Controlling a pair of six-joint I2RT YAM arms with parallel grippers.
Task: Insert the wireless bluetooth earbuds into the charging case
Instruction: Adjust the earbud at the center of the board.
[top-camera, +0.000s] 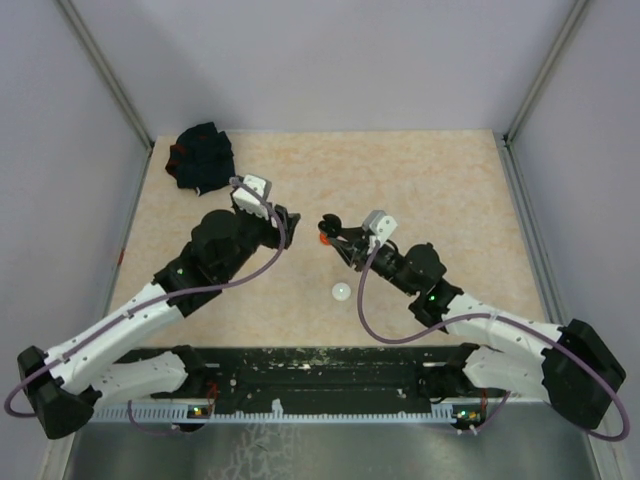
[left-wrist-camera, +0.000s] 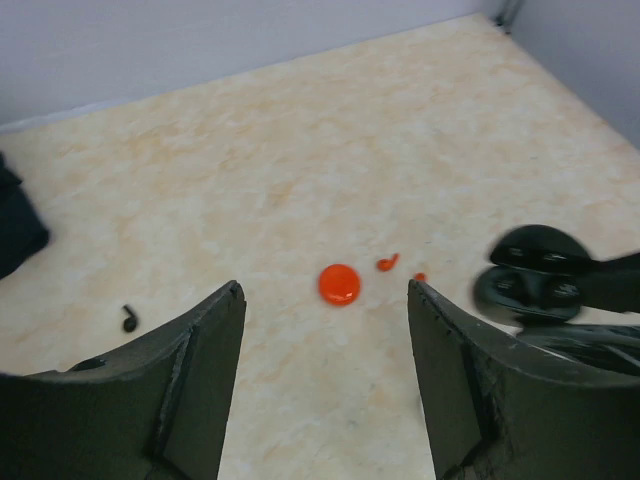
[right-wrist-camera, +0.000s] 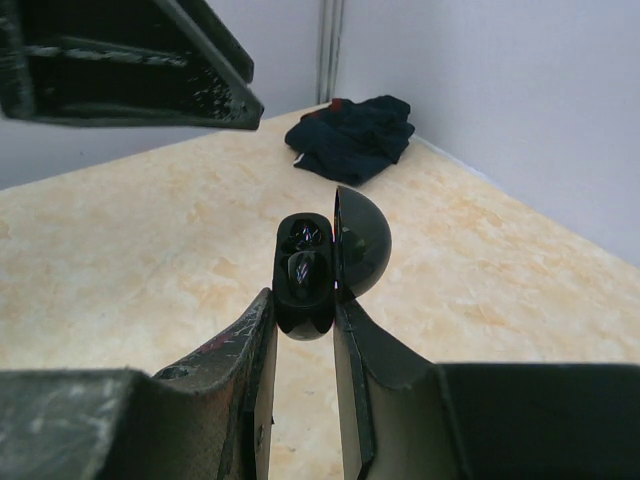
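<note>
My right gripper (top-camera: 335, 235) is shut on an open black charging case (right-wrist-camera: 303, 275), held above the table with its lid (right-wrist-camera: 362, 240) swung open to the right. The case also shows at the right of the left wrist view (left-wrist-camera: 530, 275). A tiny red earbud (left-wrist-camera: 387, 263) and a red speck (left-wrist-camera: 420, 277) lie beside a red disc (left-wrist-camera: 339, 284). A tiny black earbud (left-wrist-camera: 130, 318) lies to the left. My left gripper (left-wrist-camera: 325, 292) is open and empty above the table, just short of the red disc. No white earbud is in view.
A black fabric bundle (top-camera: 203, 155) lies at the far left corner and also shows in the right wrist view (right-wrist-camera: 352, 135). A white disc (top-camera: 341, 291) lies nearer the arm bases. The red disc (top-camera: 322, 238) sits between the grippers. Walls ring the table.
</note>
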